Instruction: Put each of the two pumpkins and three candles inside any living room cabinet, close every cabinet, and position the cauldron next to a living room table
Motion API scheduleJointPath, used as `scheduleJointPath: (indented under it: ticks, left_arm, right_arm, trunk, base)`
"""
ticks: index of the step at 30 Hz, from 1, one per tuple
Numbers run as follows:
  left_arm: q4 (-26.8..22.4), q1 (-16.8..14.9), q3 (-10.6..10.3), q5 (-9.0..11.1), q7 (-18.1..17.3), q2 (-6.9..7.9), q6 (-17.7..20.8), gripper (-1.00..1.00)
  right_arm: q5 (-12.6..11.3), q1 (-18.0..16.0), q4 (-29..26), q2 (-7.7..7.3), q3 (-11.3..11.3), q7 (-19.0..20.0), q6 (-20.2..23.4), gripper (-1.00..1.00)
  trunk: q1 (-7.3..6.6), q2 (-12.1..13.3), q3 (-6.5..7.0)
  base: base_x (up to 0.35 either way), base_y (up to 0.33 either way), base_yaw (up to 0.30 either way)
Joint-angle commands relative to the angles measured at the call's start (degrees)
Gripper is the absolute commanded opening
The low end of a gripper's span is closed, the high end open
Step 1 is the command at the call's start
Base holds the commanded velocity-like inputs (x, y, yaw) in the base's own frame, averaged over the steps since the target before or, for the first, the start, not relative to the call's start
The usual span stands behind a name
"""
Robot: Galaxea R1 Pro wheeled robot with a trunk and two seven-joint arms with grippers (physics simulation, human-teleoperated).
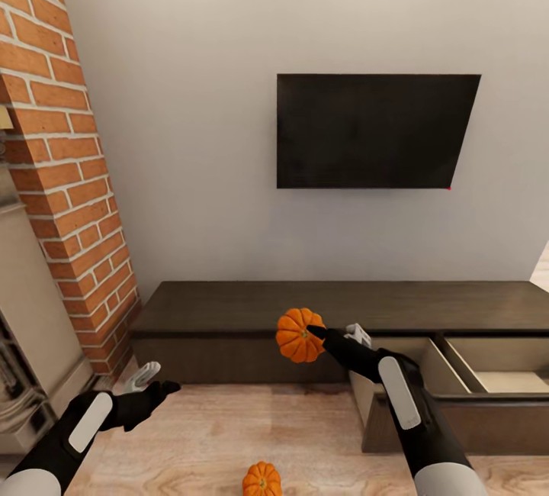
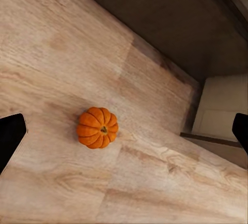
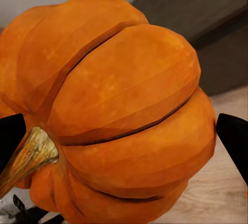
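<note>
In the head view the right gripper (image 1: 319,332) has its fingers clamped on a pumpkin (image 1: 299,335), held in the air at the centre of the frame in front of the long dark cabinet (image 1: 229,309). At the lower right, two of the cabinet's drawers (image 1: 499,370) stand pulled out, pale inside. The right wrist view brings that held pumpkin (image 3: 119,110) up close, ribs and tan stem plain, with dark fingertips (image 3: 235,141) at either edge of the frame.

A second pumpkin (image 1: 261,480) sits on the wooden floor (image 1: 206,435) at the bottom centre of the head view. The left wrist view looks straight down on it (image 2: 97,127), stem up, well apart from the cabinet's base. The left gripper (image 1: 152,381), at the lower left, has its fingers spread and empty. A black television (image 1: 374,130) hangs on the wall, beside a brick column (image 1: 69,175) at the left.
</note>
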Motion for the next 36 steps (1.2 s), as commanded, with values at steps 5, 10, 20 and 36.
scheduleJointPath:
  ticks: [5,10,20,36]
  left_arm:
    - [3.0,0.0,-0.1,-0.1,0.5,-0.88,-2.7,1.00]
    - [3.8,0.0,-0.2,-0.3,0.6,-1.75,-4.0,1.00]
    - [3.9,0.0,-0.1,-0.6,0.6,-2.04,-4.3,1.00]
    - [3.9,0.0,-0.2,-0.6,0.6,-2.33,-4.2,1.00]
  right_arm:
    - [0.0,0.0,-4.3,0.24,0.0,0.0,4.4,-1.00]
    - [-0.1,1.5,-10.8,0.32,-0.2,0.1,6.3,-1.00]
    - [-1.6,2.5,-12.3,0.33,-0.2,0.0,6.4,-1.00]
    - [-1.7,2.5,-12.2,0.39,-0.1,0.0,6.4,-1.00]
  trunk:
    - [1.11,-2.0,-0.90]
    - [2.20,-4.0,-1.80]
    - [4.40,-8.0,-3.60]
    - [7.91,-14.5,-6.47]
  base:
    - [0.000,0.000,0.000]
    - [0.000,0.000,0.000]
    - [0.000,0.000,0.000]
    - [0.000,0.000,0.000]
